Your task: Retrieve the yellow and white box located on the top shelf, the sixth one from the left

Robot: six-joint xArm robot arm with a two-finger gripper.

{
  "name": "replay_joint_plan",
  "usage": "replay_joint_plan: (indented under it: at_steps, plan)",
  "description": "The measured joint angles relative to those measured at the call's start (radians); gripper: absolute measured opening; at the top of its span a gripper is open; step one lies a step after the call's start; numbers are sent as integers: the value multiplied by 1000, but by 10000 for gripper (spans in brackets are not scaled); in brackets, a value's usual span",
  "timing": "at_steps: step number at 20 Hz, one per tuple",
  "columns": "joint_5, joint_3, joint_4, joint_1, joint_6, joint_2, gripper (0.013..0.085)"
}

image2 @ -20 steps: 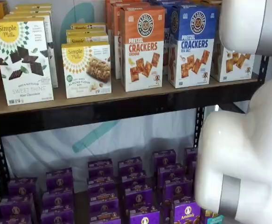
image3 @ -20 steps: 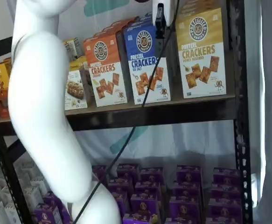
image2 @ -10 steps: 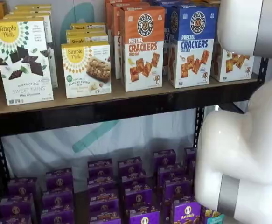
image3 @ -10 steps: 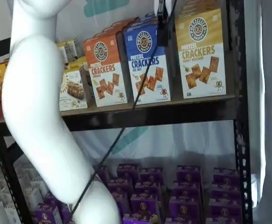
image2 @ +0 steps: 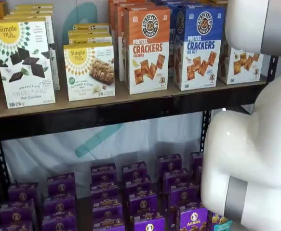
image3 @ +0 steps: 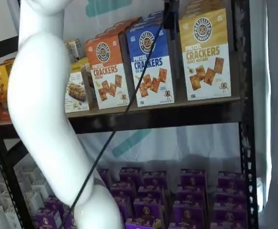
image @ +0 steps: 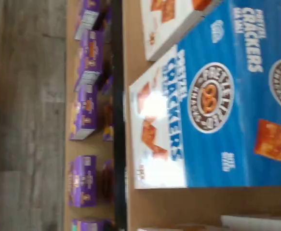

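Note:
The yellow and white box [image3: 205, 52] stands upright at the right end of the top shelf [image3: 153, 117], right of a blue Pretzel Crackers box [image3: 150, 67]. In a shelf view only its white lower half [image2: 239, 65] shows behind my white arm [image2: 256, 144]. My gripper [image3: 169, 7] shows only as a dark piece at the top edge, above the gap between the blue box and the yellow one, with its cable hanging down. Its fingers are not clear. It holds nothing that I can see. The wrist view is turned on its side and filled by the blue box [image: 217, 110].
An orange Pretzel Crackers box [image2: 147, 48] and white Simple Mills boxes [image2: 24, 62] stand further left on the shelf [image2: 106, 118]. Several purple boxes [image2: 135, 192] fill the lower level. A black upright [image3: 246, 119] runs just right of the yellow box.
The gripper has risen until only its tip shows at the top edge of a shelf view. The arm has shifted slightly. The boxes have not moved.

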Motion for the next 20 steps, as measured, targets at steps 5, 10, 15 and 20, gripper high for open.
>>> replay_joint_plan:
  at_steps: [5, 10, 15, 20]
  plan:
    - [-147, 71, 26, 22, -11, -17, 850]
    - [-259, 96, 1, 52, -34, 12, 850]
    - [-286, 64, -56, 84, -34, 65, 850]
    - [-268, 21, -97, 105, -22, 105, 850]
